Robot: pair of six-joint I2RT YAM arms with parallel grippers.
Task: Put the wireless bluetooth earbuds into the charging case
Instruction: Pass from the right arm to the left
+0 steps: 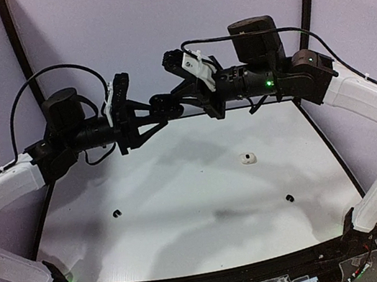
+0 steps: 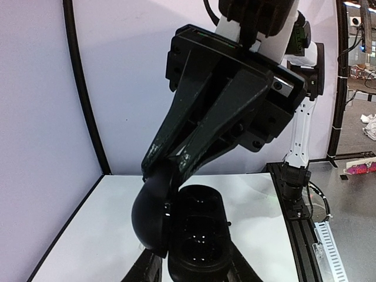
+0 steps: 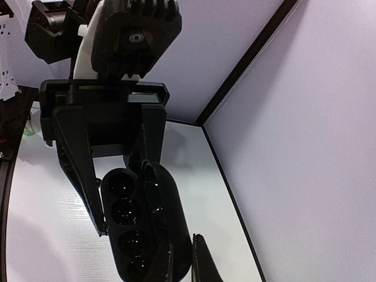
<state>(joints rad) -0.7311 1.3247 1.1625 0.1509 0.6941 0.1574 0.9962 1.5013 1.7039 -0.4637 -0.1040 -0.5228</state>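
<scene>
While both arms hang raised over the table's 12 o'clock edge, left gripper (image 1: 157,110) is clamped on the body of the black charging case (image 2: 197,235), wells exposed, lid (image 2: 150,217) swung open. Right gripper (image 2: 169,165) is pinched tight on that lid. On the table (image 1: 192,246): black earbud (image 1: 118,212) at 9 o'clock, second black earbud (image 1: 289,198) at 4, small white rounded block with a black spot at 2.
</scene>
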